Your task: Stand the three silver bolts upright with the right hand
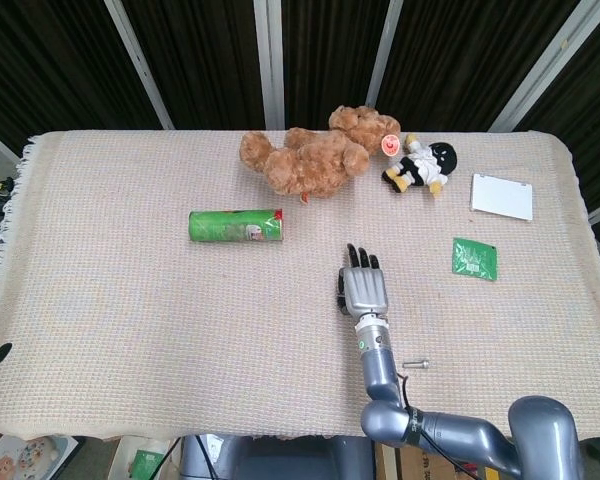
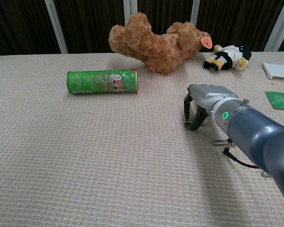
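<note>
Here, bolt: one silver bolt (image 1: 414,365) lies on its side on the cloth near the front edge, just right of the right forearm; it is small, thin and shiny, with a wider head at one end. In the chest view a sliver of it (image 2: 221,141) shows beside the forearm.
Other bolts: one is at the right hand's fingers, and another shows partly in the chest view, mostly hidden by the forearm.
Right hand: the right hand (image 1: 363,288) is palm down over the cloth, ahead of the bolt and apart from it. Its fingers (image 2: 189,111) curl downward with the dark tips at or just above the weave; another silver bolt shows between them, and whether they touch the cloth cannot be told.
Right arm: the grey-blue forearm (image 2: 255,139) carries a lit green dot near the wrist.
Left hand: only a black fingertip shows, at the left edge of the head view.
Green can: a green tube-shaped can (image 1: 236,226) lies on its side, well to the left of the hand.
Plush toys: a brown teddy bear (image 1: 315,155) lies at the far edge, with a small black, white and yellow plush (image 1: 422,167) just beside it.
Right side: a green packet (image 1: 475,258) lies flat, and a white card (image 1: 502,196) beyond it.
Surface: a beige woven tablecloth (image 1: 130,310) covers the table.
</note>
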You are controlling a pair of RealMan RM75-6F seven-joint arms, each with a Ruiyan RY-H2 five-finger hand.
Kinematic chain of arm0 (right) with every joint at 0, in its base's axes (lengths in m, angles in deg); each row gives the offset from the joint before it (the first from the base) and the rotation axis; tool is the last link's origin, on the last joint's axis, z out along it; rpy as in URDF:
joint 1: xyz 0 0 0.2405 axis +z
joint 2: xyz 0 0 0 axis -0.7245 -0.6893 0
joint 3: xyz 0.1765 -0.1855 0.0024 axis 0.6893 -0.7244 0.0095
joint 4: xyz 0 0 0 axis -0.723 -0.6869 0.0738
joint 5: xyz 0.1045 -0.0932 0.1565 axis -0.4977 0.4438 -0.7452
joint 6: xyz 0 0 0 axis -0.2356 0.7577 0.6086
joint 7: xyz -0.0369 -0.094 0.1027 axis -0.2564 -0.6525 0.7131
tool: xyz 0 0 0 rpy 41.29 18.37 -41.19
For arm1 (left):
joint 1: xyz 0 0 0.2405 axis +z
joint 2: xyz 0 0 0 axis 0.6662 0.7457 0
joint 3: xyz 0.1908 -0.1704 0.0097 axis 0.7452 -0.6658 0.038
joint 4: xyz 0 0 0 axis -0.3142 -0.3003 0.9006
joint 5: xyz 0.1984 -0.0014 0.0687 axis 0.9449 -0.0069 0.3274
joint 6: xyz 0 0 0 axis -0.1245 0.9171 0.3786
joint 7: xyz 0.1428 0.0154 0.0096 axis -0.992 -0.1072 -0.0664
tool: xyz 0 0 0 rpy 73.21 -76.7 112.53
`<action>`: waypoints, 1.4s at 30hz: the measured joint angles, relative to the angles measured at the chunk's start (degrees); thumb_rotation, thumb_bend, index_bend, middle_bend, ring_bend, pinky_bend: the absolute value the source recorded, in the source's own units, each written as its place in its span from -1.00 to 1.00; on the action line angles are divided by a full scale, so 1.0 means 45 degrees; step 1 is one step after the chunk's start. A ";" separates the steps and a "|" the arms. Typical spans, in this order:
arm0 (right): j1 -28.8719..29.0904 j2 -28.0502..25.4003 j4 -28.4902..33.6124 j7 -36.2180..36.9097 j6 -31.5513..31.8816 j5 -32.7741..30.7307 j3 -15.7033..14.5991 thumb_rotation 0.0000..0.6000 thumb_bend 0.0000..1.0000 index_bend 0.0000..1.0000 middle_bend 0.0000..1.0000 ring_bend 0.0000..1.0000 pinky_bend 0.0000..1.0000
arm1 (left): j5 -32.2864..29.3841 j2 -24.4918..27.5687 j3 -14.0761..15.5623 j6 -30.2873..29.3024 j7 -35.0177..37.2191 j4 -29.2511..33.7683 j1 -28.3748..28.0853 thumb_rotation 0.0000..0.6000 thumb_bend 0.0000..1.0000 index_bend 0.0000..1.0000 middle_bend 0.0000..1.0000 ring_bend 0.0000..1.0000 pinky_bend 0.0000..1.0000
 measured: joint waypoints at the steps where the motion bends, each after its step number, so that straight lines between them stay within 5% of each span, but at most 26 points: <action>1: -0.0016 -0.0038 0.0063 0.0133 -0.0020 0.0035 0.0038 1.00 -0.32 0.23 -0.95 -0.90 -0.78 | -0.0001 0.0003 -0.0002 -0.0009 0.0008 0.0001 0.0005 1.00 -0.52 -0.85 -0.87 -1.00 -0.73; 42: 0.0139 -0.1116 0.0658 0.1169 -0.0126 -0.0821 0.0714 1.00 -0.32 0.23 -0.95 -0.90 -0.78 | 0.0045 -0.0033 0.0009 -0.0063 -0.0095 0.0027 0.0037 1.00 -0.53 -0.85 -0.87 -1.00 -0.73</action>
